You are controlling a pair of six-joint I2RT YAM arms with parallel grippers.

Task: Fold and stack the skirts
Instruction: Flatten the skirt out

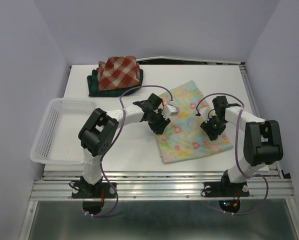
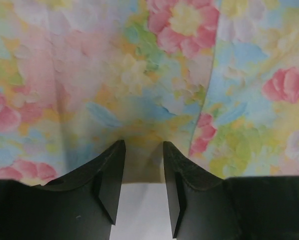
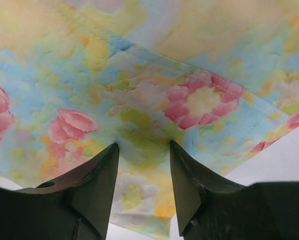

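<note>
At centre-right of the counter (image 1: 134,150): pastel floral skirt (image 1: 187,136), spread flat and unfolded, lying well apart from the other two. Left tool (image 1: 161,125) sits low at its left edge; right tool (image 1: 210,132) is over its right half. Both are released, jaws parted, nothing pinched. At back left: red-and-cream plaid skirt (image 1: 120,71), folded, resting on the dark plaid skirt (image 1: 95,86), also folded. At the left edge: white mesh basket (image 1: 42,142), nothing visible in it. Progress, as judged: two of three skirts folded and stacked; the floral one is yet to be folded and added to the pile. Only the top view shows the stack, the basket and the skirt's whole outline. Only the wrist views show the gap between each tool's fingers, the cloth edge lying at the fingertips with bare counter beneath, and, on the right, a stitched hem running diagonally.
</note>
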